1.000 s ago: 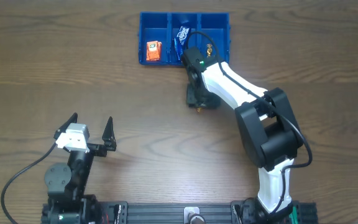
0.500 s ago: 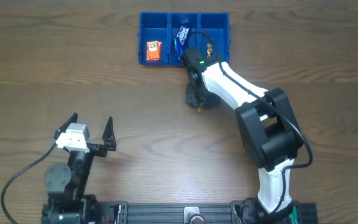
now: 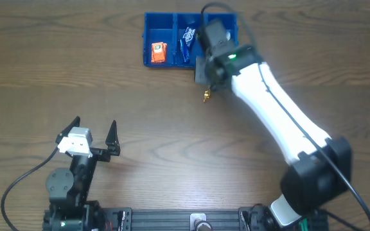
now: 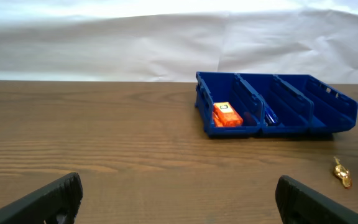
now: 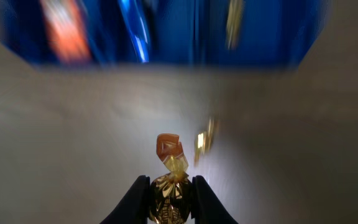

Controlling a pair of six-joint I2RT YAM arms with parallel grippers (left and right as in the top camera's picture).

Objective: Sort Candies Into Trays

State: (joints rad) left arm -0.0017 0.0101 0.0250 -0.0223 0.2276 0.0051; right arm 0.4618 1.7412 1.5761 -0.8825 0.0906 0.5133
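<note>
Pinching a gold candy [image 5: 169, 190] at their very tips, right fingers [image 5: 137, 198] may drop it short of the blue tray [image 3: 147, 38]; left fingers [image 4: 55, 196] gape empty.

We see the wooden table [image 3: 76, 77] under soft, even overhead light, bright throughout, with only faint, diffuse shadows beside the arms. The right arm's white shell [image 3: 275, 102] catches a mild glare. From the left wrist, the white backdrop [image 4: 104, 37] is nearly washed out, the blue tray [image 4: 272, 102] looks crisp, and the dark fingers [image 4: 48, 199] of the left gripper [image 4: 178, 182] sit soft and out of focus at the corners. From the right wrist, heavy blur smears the tray into blue streaks. Only the gold-wrapped candy [image 5: 169, 186] in the right gripper [image 5: 170, 182] reads fairly clear.
</note>
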